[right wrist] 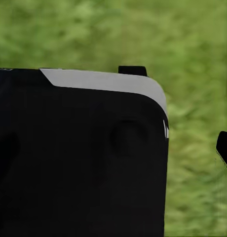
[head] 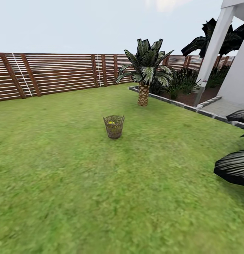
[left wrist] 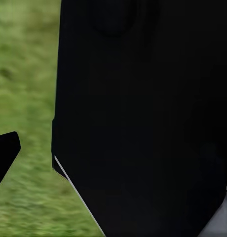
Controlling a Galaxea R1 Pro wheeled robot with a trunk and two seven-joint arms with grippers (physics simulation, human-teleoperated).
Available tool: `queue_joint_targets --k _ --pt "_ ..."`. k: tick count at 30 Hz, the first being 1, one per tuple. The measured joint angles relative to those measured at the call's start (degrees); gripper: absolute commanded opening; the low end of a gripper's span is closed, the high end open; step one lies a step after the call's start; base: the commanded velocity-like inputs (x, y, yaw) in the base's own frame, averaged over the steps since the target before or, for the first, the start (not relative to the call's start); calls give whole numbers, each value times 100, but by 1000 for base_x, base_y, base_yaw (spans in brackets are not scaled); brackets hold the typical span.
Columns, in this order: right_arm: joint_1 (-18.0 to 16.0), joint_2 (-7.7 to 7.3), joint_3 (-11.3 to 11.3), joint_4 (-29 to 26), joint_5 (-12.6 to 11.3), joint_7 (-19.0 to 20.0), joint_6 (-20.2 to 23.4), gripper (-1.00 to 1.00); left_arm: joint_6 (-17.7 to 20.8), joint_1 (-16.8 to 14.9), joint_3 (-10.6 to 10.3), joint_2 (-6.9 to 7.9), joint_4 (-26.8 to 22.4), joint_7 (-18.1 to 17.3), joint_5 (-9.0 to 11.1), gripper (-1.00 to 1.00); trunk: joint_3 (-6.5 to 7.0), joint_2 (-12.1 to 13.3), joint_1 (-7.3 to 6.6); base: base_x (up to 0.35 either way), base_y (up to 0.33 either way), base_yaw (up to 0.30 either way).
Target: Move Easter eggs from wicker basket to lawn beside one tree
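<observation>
The wicker basket (head: 114, 126) stands upright on the lawn (head: 65, 169) in the middle of the head view, some way ahead of me. Something yellow, an Easter egg (head: 111, 122), shows just below its rim; how many eggs lie inside I cannot tell. A palm tree is in view. In the left wrist view a dark fingertip (left wrist: 5, 154) hangs over blurred grass beside a black part of the robot. A dark fingertip (right wrist: 225, 148) shows over grass in the right wrist view. Neither view lets me judge the jaws.
A short scaly-trunked palm (head: 143, 72) grows behind the basket at the corner of a stone-edged bed (head: 178, 103). A brown slat fence (head: 51, 76) runs along the back. A white post (head: 213, 49) and wall stand at right, with dark fronds (head: 234, 166) nearby.
</observation>
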Motion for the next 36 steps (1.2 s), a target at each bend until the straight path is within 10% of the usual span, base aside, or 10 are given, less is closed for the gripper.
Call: queue_joint_targets --k 36 --pt "0 1 0 -7 -11 7 -8 100 0 0 0 0 0 0 4 100 0 0 0 326 0 0"
